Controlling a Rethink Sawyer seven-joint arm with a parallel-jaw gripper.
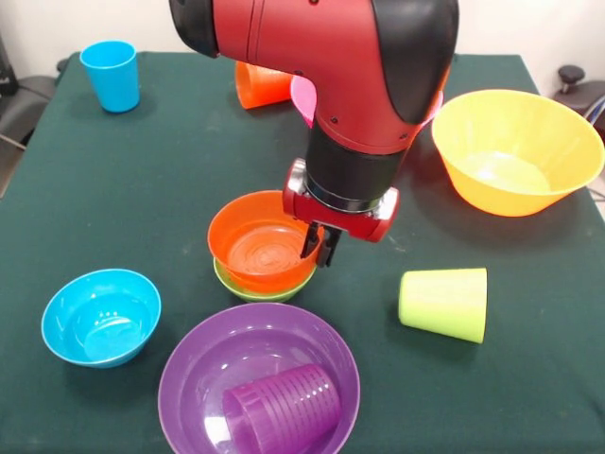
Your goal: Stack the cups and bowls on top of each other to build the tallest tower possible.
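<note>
At the tabletop's near edge we see the purple bowl (194,378) with the purple cup (282,410) on its side inside; the blue bowl (100,317) sits left, the lime cup (444,303) lies right. Mid-table, the claw (319,246), fingers narrowly together, grips the orange bowl's (255,248) right rim, nested in the green bowl (255,291). Farther back: yellow bowl (515,151), orange cup (260,85), blue cup (111,76).

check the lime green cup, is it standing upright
No, the lime green cup lies on its side on the table.
</note>
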